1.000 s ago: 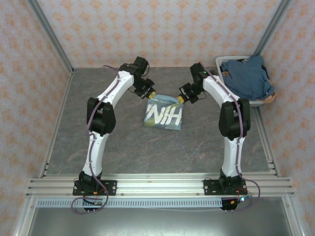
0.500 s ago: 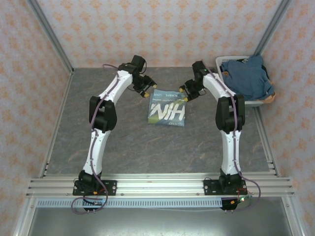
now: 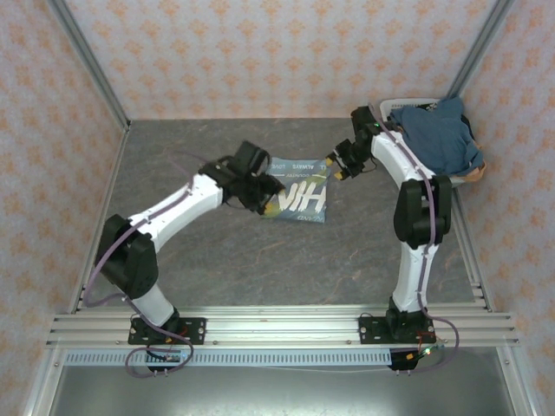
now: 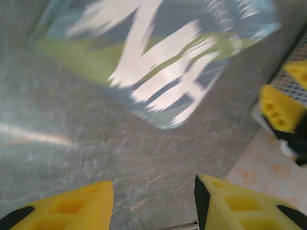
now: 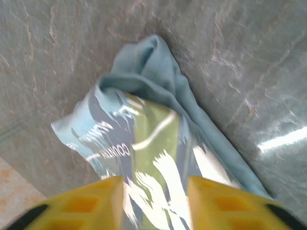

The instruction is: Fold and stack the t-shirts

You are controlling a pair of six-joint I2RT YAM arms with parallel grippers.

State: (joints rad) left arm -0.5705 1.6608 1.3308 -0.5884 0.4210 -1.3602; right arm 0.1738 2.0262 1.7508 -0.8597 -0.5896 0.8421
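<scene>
While the top view places the left gripper (image 3: 271, 206) at the near-left corner of the light-blue t-shirt (image 3: 299, 192), its wrist view shows the fingers (image 4: 72, 208) spread over grey table (image 3: 217, 251). At the shirt's far-right corner the right gripper (image 3: 335, 168) is likewise apart, cloth showing between its fingers (image 5: 96, 203). Further right, darker t-shirts (image 3: 434, 139) fill a white basket (image 3: 388, 109) by peach-patterned walls (image 3: 286, 52); the left arm (image 3: 173, 212) stretches above the table, the right arm (image 3: 412, 186) arches.

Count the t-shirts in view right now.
2. A light-blue t-shirt lies on the table. A slate-blue t-shirt is heaped in the white basket, and more may be hidden underneath.
</scene>
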